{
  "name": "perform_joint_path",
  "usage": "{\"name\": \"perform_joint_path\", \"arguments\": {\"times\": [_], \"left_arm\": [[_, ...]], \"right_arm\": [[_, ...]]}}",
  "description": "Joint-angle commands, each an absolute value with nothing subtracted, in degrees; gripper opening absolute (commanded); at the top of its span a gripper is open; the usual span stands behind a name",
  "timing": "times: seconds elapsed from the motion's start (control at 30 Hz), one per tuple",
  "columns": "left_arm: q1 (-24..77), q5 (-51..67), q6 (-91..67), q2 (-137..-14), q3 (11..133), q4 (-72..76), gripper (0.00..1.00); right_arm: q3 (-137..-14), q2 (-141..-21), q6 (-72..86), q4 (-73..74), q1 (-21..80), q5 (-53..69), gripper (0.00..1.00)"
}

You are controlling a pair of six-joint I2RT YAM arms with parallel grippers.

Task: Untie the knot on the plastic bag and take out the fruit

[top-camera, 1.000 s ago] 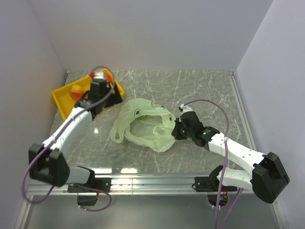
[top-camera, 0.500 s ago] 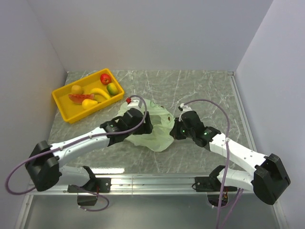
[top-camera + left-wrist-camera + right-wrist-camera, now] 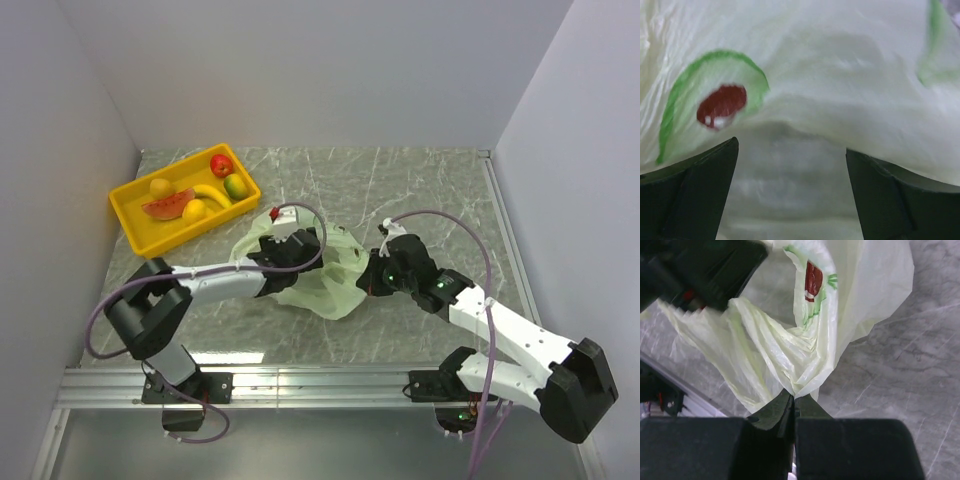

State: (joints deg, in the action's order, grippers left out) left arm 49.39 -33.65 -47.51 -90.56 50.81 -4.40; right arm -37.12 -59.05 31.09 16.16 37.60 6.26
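Note:
The pale green plastic bag lies crumpled in the middle of the table, its mouth open. No tied knot shows. My left gripper is open and empty at the bag's mouth. In the left wrist view its dark fingers stand wide apart in front of bag film printed with a red and green mark. My right gripper is shut on a gathered fold of the bag at its right edge. No fruit shows inside the bag. A red apple, mango, banana and watermelon slice lie in the tray.
The yellow tray stands at the back left, by the left wall. It also holds two small yellow fruits. White walls close the table on three sides. The table's metal rail runs along the near edge.
My left arm has swung from over the yellow tray to the bag and pushed its open gripper into the bag's mouth. The right gripper has kept its hold on the bag's edge.

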Motion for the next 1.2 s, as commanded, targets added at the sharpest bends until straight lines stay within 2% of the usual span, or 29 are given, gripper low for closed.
{"name": "perform_joint_path", "arguments": {"times": [0.0,0.1,0.3,0.57,0.67,0.77,0.83,0.87,0.9,1.0,1.17], "left_arm": [[45.55,-39.2,-47.55,-93.33,54.13,1.75,0.95],[43.08,-38.93,-45.8,-95.0,55.28,4.39,0.99],[42.54,-35.6,-40.43,-98.6,56.42,12.74,0.99],[42.1,-35.24,-40.16,-107.31,64.23,9.06,0.99],[41.49,-34.81,-39.73,-109.6,66.0,8.52,0.96],[41.13,-33.84,-39.03,-110.83,66.71,8.62,0.85],[41.13,-32.88,-38.67,-111.18,67.59,7.91,0.72],[41.13,-32.35,-38.67,-111.01,67.85,6.95,0.64],[41.31,-31.47,-38.58,-110.22,67.76,6.42,0.49],[41.22,-29.19,-38.23,-107.07,66.01,4.58,0.22],[42.09,-21.73,-35.51,-99.86,60.22,2.29,0.18]], "right_arm": [[-37.62,-56.34,31.47,18.63,37.62,10.53,0.0],[-38.06,-55.64,31.11,20.83,37.71,13.7,0.0],[-39.28,-56.95,29.97,23.11,37.88,18.1,0.0],[-41.48,-59.32,28.65,23.91,38.5,21.62,0.0],[-41.4,-59.94,28.39,23.91,38.58,21.53,0.0],[-41.4,-60.64,28.3,23.91,38.67,21.18,0.0],[-41.4,-60.91,28.21,23.99,38.67,20.31,0.0],[-41.57,-60.91,28.21,23.99,38.76,19.87,0.0],[-41.57,-60.82,28.21,23.91,38.76,18.73,0.0],[-41.66,-60.65,28.47,23.73,38.67,16.36,0.0],[-42.27,-60.99,29.18,22.5,38.5,10.29,0.0]]}}
